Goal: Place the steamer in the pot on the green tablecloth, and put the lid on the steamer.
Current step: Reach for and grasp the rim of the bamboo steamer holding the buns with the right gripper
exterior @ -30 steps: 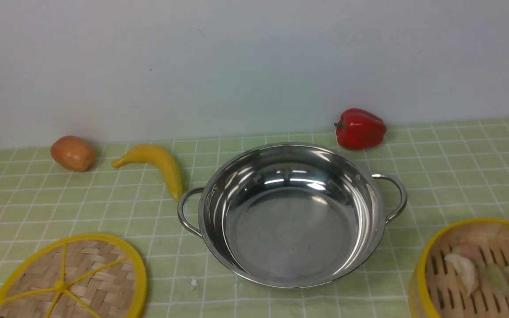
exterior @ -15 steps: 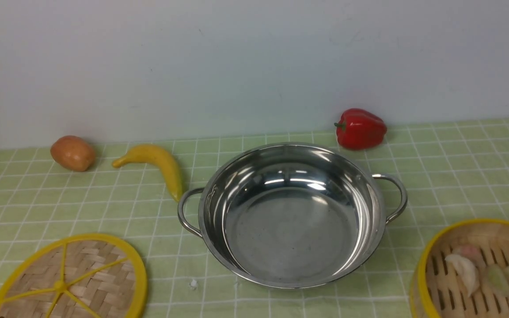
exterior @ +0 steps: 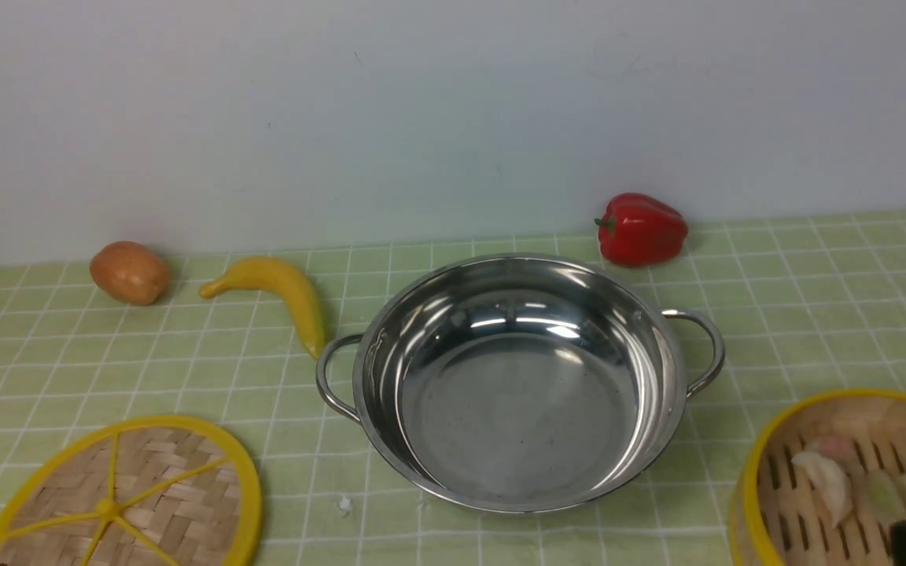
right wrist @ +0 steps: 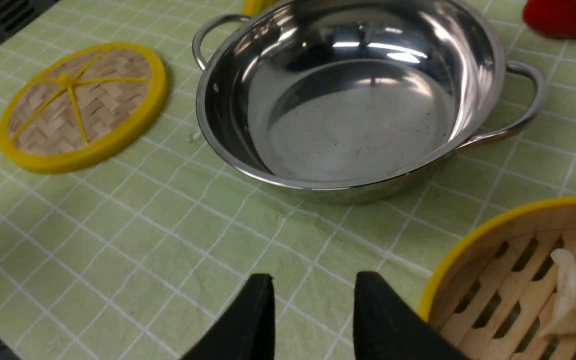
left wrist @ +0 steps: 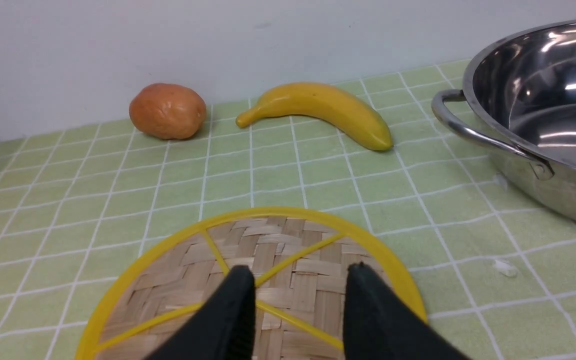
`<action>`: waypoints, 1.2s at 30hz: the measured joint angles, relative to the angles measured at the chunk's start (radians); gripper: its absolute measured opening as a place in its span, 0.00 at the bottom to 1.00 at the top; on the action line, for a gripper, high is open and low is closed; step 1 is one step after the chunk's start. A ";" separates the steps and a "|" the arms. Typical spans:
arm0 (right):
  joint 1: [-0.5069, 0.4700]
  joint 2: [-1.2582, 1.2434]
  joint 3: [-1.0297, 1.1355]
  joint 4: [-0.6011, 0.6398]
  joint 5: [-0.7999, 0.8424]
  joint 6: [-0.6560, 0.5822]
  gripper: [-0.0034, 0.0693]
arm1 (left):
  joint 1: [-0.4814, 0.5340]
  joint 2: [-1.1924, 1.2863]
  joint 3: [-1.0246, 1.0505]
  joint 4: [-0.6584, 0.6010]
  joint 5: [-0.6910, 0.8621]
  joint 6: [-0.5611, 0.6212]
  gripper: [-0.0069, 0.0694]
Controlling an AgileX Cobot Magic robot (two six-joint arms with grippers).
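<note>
Beside the right fingers sits the steamer.

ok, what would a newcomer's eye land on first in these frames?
The shiny empty pot sits mid-frame on the green tablecloth, by far the biggest thing. Behind it to the right a bright red pepper stands by the wall. At the near edge, the lid lies front left and the steamer, holding dumplings, front right.
</note>
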 joint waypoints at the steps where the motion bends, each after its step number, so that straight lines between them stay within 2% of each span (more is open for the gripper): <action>1: 0.000 0.055 -0.008 0.016 0.006 -0.025 0.38 | 0.000 0.000 0.000 0.000 0.000 0.000 0.41; 8: 0.004 0.226 -0.021 -0.039 0.011 -0.048 0.38 | 0.000 0.000 0.000 0.000 0.000 0.000 0.41; 13: 0.110 0.359 -0.064 -0.106 -0.039 -0.021 0.38 | 0.000 0.000 0.000 0.000 0.000 0.000 0.41; 15: 0.143 0.393 -0.076 -0.166 -0.059 0.024 0.38 | 0.000 0.000 0.000 0.000 0.000 0.000 0.41; 16: 0.182 0.438 -0.091 -0.252 -0.077 0.125 0.38 | 0.000 0.000 0.000 0.000 0.000 0.000 0.41; 17: 0.190 0.448 -0.095 -0.262 -0.078 0.137 0.38 | 0.000 0.000 0.000 0.000 0.000 0.000 0.41; 20: 0.249 0.512 -0.115 -0.396 -0.083 0.277 0.41 | 0.000 0.000 0.000 0.000 0.000 0.000 0.41; 21: 0.291 0.551 -0.125 -0.482 -0.083 0.345 0.44 | 0.000 0.000 0.000 0.000 0.000 0.000 0.41; 25: 0.394 0.639 -0.147 -0.601 -0.087 0.423 0.51 | 0.000 0.000 0.000 0.000 0.000 0.000 0.41; 31: 0.450 0.738 -0.176 -0.663 -0.090 0.520 0.55 | 0.000 0.000 0.000 0.000 0.000 0.000 0.41; 36: 0.450 0.803 -0.183 -0.670 -0.096 0.521 0.55 | 0.000 0.000 0.000 0.000 0.000 0.000 0.41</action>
